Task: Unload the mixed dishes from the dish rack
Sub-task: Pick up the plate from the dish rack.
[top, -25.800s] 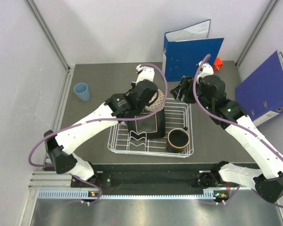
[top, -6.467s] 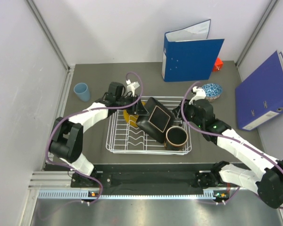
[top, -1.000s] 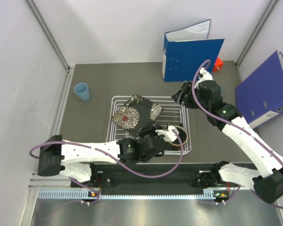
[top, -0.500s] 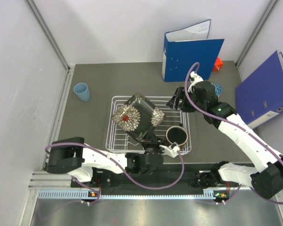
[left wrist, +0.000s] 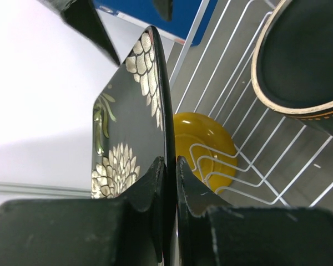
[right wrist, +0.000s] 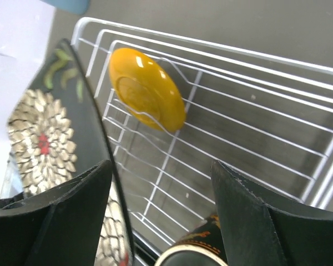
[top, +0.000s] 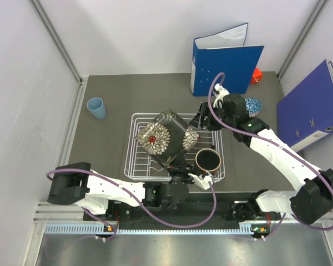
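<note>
On the grey table, above the dish rack, my left gripper clamps the black square plate; my right gripper hangs spread wide over the rack's far right.

Gold-and-red flowers on black plate; yellow dish; white wire rack.

A: We see the square plate as glossy black, lacquer-like, with metallic gold and silver petals catching the light.
B: Agreed; we also read the yellow dish as smooth glazed ceramic, shiny.
A: The dish rack looks like white-coated wire to us, the bench matt grey.
B: And the left hand: matt black plastic, slightly grainy; the mug dull dark brown inside.
</note>
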Controlling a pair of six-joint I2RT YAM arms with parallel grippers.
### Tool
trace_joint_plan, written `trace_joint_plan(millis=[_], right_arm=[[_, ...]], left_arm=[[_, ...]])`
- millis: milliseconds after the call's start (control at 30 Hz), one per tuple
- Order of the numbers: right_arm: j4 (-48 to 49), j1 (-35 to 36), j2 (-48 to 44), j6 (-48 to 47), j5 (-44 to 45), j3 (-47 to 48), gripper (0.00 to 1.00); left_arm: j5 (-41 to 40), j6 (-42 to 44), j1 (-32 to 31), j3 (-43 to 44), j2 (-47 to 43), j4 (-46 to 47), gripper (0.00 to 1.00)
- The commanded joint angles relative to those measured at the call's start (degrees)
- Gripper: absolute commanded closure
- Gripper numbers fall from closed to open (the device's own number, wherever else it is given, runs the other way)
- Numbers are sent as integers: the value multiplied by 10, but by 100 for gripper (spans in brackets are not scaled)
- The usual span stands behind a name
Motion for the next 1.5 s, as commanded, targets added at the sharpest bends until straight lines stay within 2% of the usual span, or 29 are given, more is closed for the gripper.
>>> trace_joint_plan(millis=[0,200,367,533,633,667,733,767,833,867,1167,1267,1300,1367,1400,1467], right_arm=[[53,8,1,-13,-42,4,29],[74,16,8,-20,-75,10,29],[63,29,52,-35,-126,22,31],[67,34,72,-40,-134,15,35],[70,34,73,-41,-132,13,46],[70,34,72,-41,-125,13,54],[69,34,71,-45,-118,15,64],[66,34,71,-49,-107,17,77],[61,34,71,-52,-99,20,95],[58,34,71,-57,-92,23,100],[68,39,45,-62,-52,12,100],[70,38,38,-60,-53,12,100],[70,38,36,-59,-50,12,100],[64,38,34,-55,-46,13,100],[62,38,30,-55,-43,14,100],[61,38,27,-54,-37,16,100]], left_arm=[[11,16,-4,38,-34,9,100],[26,16,-3,38,-24,13,100],[30,44,-3,35,-22,53,100],[36,65,-4,35,-25,65,100],[37,68,-6,35,-29,60,100],[37,68,-7,35,-29,58,100],[37,69,-6,34,-29,55,100],[36,69,-6,34,-28,55,100],[34,68,-7,34,-29,55,100],[34,68,-7,34,-29,55,100],[10,61,-6,43,-35,70,99],[5,53,-2,47,-41,69,90],[3,51,-1,50,-43,68,84],[0,43,0,52,-49,63,77],[-1,39,0,55,-52,50,65],[-6,29,2,57,-55,43,49]])
